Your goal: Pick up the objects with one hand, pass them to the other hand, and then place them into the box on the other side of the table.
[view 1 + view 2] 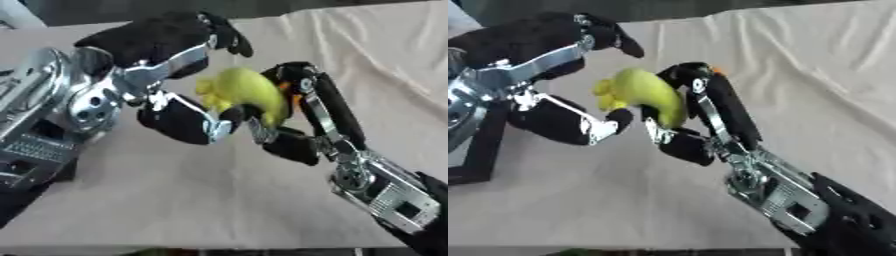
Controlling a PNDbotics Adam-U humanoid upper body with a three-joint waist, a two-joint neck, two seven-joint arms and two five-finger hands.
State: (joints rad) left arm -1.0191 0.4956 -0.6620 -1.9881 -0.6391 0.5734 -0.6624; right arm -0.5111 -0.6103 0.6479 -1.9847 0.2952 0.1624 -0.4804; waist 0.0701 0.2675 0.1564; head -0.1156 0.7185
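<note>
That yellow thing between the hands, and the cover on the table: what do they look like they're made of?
The yellow thing looks like smooth plastic or rubber: rounded and lumpy with an even, dull sheen, though a soft toy can't be ruled out. The table cover looks like beige cloth, matte, with soft folds and creases across it.

light: soft, even | shadows: faint | focus: blurry throughout | glare: metal glints

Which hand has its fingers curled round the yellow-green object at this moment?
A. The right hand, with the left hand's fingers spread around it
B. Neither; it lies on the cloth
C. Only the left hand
A: the right hand curls round the yellow-green object held above the cloth, while the left hand has its fingers spread above and below it.
</note>
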